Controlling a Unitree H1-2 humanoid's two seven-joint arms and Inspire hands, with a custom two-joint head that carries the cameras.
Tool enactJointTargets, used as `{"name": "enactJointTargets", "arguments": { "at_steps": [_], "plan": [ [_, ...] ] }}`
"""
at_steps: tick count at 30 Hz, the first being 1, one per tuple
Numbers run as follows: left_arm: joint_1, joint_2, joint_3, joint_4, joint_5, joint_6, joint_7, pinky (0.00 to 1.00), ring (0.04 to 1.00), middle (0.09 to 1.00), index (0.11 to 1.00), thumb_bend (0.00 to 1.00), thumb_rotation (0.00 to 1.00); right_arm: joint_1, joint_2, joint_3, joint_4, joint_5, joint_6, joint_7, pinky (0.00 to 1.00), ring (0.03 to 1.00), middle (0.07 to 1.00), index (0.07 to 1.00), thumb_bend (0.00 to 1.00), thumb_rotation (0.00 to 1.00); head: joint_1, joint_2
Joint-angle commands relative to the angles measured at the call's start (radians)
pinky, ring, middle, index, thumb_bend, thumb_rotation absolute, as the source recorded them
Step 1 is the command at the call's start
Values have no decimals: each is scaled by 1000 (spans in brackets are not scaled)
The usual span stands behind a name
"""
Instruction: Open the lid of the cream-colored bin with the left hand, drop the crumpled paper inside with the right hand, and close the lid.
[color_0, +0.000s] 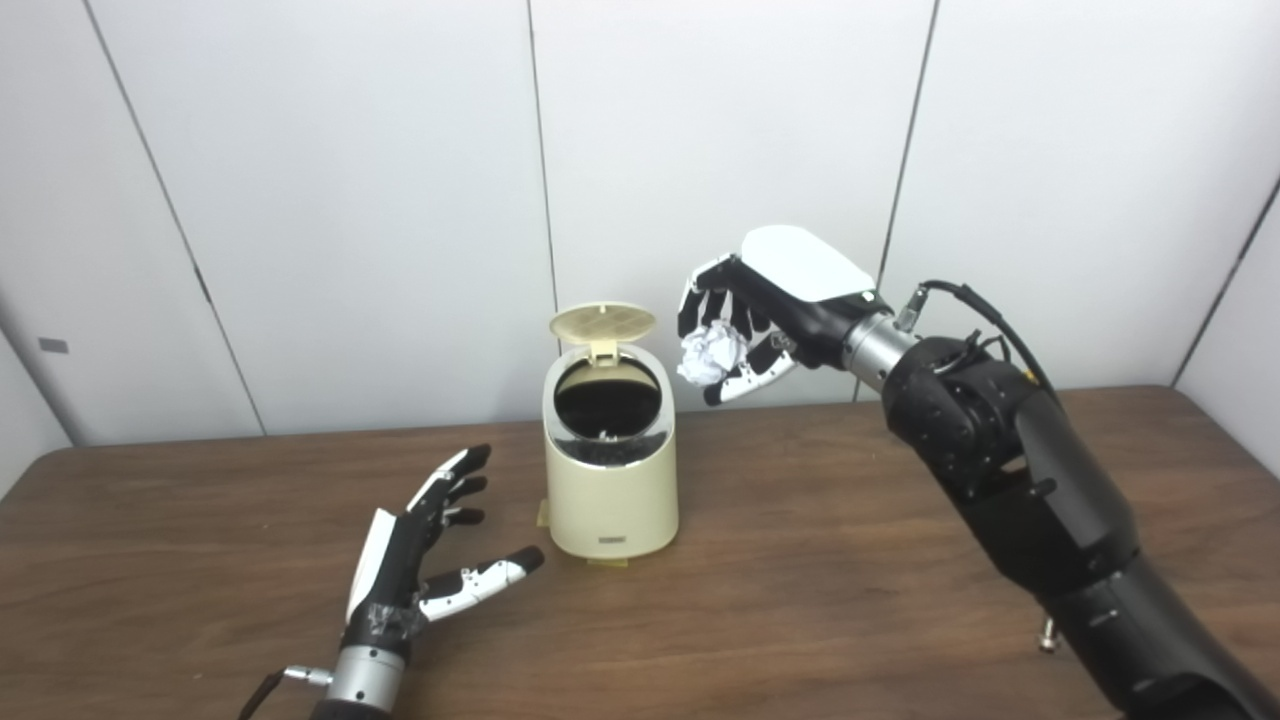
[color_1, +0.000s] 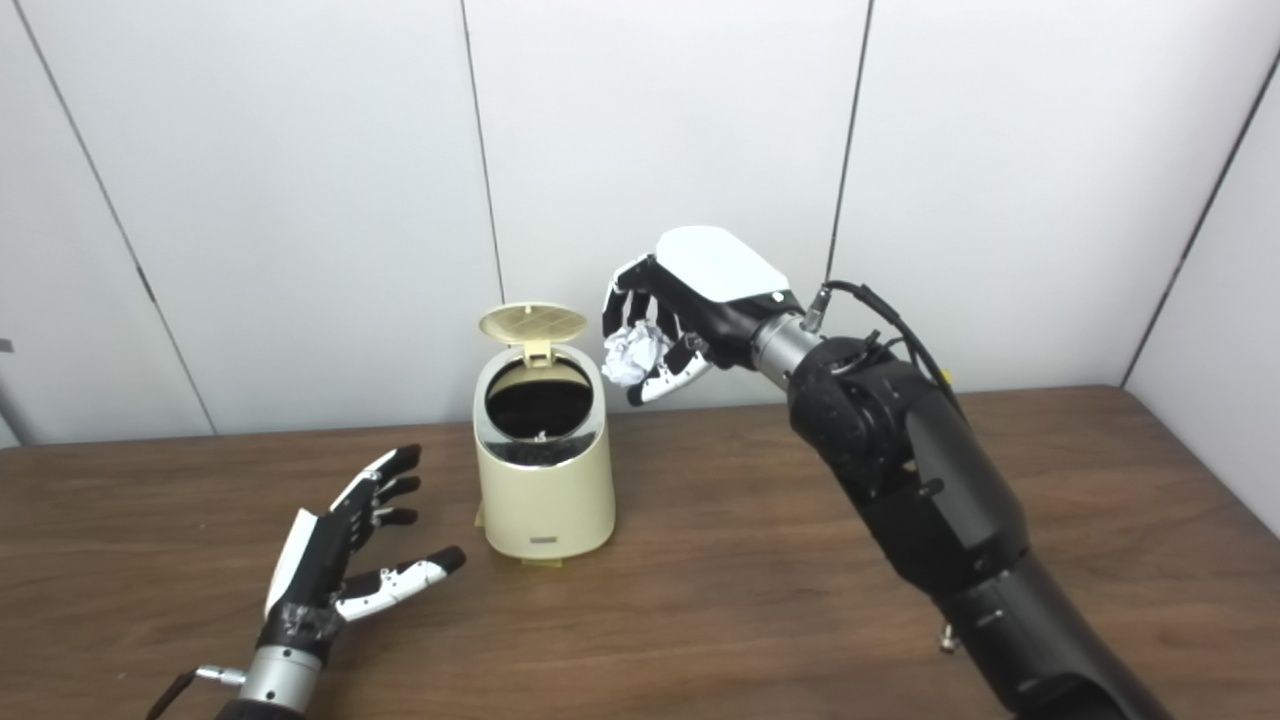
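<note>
**Wooden table, white panel wall: paper held beside the open bin**

White wall panels (color_0: 350, 200) back a dark wooden table (color_0: 800, 560). Raised to the upper right of the cream-colored bin (color_0: 612, 480), the right hand (color_0: 770, 300) has its fingers curled around the crumpled paper (color_0: 710, 355), which hangs just beside the bin's rim, not over the opening. On the table to the bin's lower left, the left hand (color_0: 415, 545) rests with fingers spread, holding nothing, apart from the bin. The bin's lid (color_0: 602, 322) stands upright at the back. Its inside is dark, with small pale scraps visible.
</note>
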Motion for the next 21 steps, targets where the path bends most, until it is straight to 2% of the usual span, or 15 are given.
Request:
{"name": "enactJointTargets", "arguments": {
  "at_steps": [1, 9, 15, 21],
  "plan": [
    [41, -28, -17, 22, 15, -5, 13, 703, 846, 898, 910, 844, 254, -70, 14, -13, -1, 3, -3, -37, 327, 368, 480, 548, 509, 0, 0, 1],
    [35, -37, -23, 28, 28, -9, 29, 667, 840, 891, 898, 843, 223, -95, 69, 10, 74, -8, -46, -86, 336, 375, 490, 540, 511, 0, 16, 5],
    [31, -42, -31, 26, 33, -3, 31, 662, 846, 898, 905, 870, 250, -111, 93, 22, 141, -5, -67, -122, 314, 371, 495, 539, 510, 0, 29, 8],
    [30, -50, -31, 23, 35, 4, 32, 657, 841, 894, 903, 861, 229, -108, 106, 31, 175, -9, -62, -132, 331, 380, 498, 525, 512, 0, 34, 9]
  ]
}}
